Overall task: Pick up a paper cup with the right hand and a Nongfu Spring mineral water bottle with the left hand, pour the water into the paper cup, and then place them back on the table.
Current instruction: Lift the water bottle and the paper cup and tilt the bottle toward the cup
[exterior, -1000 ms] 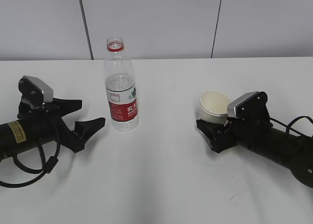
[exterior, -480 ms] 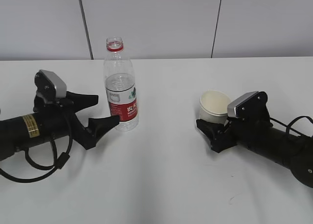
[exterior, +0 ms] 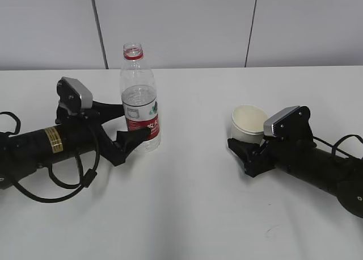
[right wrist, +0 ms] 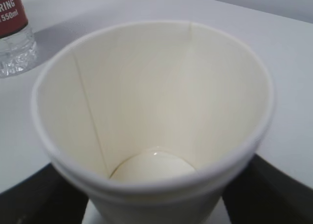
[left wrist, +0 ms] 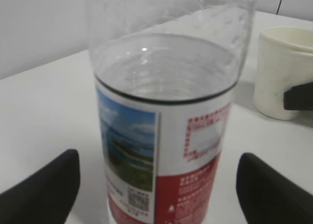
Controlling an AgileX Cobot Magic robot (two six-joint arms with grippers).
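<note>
A: The paper cup [exterior: 248, 123] sits at the middle right of your outside picture, on the white table [exterior: 187, 214]. What do you see closest to you there?

B: You see bare table first, with a tiny dark scuff [exterior: 271, 230] low on the right. Next come the two black arms, lying low. The right hand [exterior: 245, 147] points at the cup from the right. In its own camera the cup [right wrist: 154, 121] fills the whole picture, standing up, and you can look down to its round bottom. Dark finger parts show at the lower left and lower right corners, one on each side of the cup. You cannot tell if they touch the cup or just sit beside it.

A: And the left side?

B: The left hand [exterior: 131, 122] reaches in from the left edge, with its yellow sticker [exterior: 54, 139] and looped black cable [exterior: 62, 186]. Its fingers are spread wide, one on each side of the Nongfu Spring mineral water bottle [exterior: 139, 101]. In its camera the bottle [left wrist: 166, 121] stands in the middle, and both fingers [left wrist: 41, 192] sit apart from it with table showing in the gaps. It holds nothing.

A: Is the bottle full?

B: No. The water [left wrist: 164, 72] comes up just above the red and white label. The bottle stands straight with no cap. Farthest back is the grey wall [exterior: 181, 27].
</note>
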